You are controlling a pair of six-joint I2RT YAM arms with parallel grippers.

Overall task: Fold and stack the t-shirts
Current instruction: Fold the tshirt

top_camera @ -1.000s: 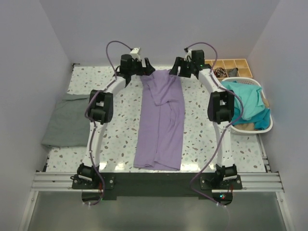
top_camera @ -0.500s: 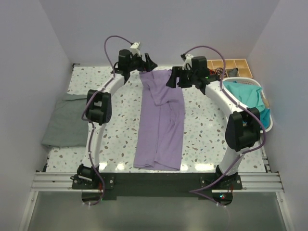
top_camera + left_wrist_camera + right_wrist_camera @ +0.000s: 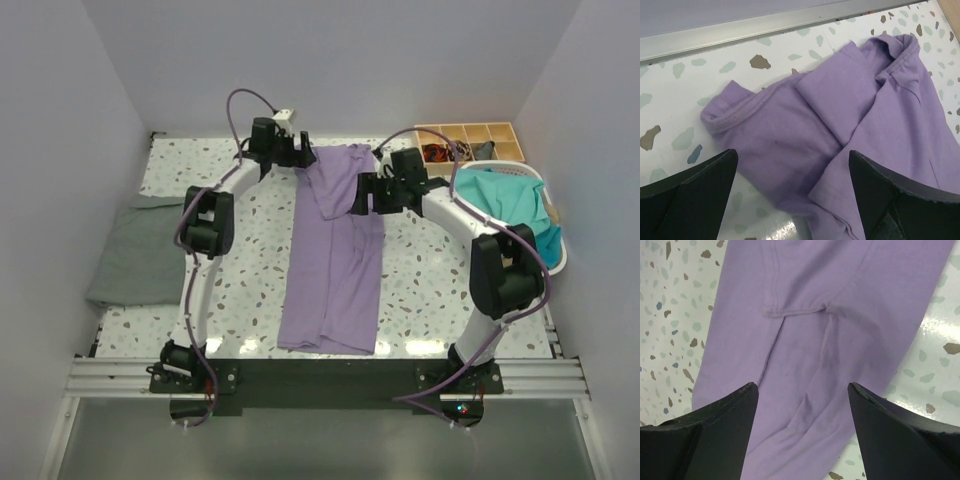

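Note:
The lavender t-shirt (image 3: 335,250) lies folded lengthwise in a long strip down the middle of the table; it also shows in the left wrist view (image 3: 840,115) and the right wrist view (image 3: 830,315). My left gripper (image 3: 300,153) is open and empty at the shirt's far left corner. My right gripper (image 3: 362,193) is open and empty over the shirt's upper right edge. A folded grey t-shirt (image 3: 140,250) lies at the left edge. Teal t-shirts (image 3: 510,210) fill the white basket (image 3: 545,268).
A wooden compartment tray (image 3: 480,140) stands at the back right behind the basket. A metal rail (image 3: 740,30) runs along the table's far edge. The speckled tabletop (image 3: 240,270) shows on both sides of the lavender shirt.
My right gripper has moved nearer, onto the shirt's upper right edge. My left gripper has come down slightly toward the shirt's far left corner. The shirt's far end looks more bunched.

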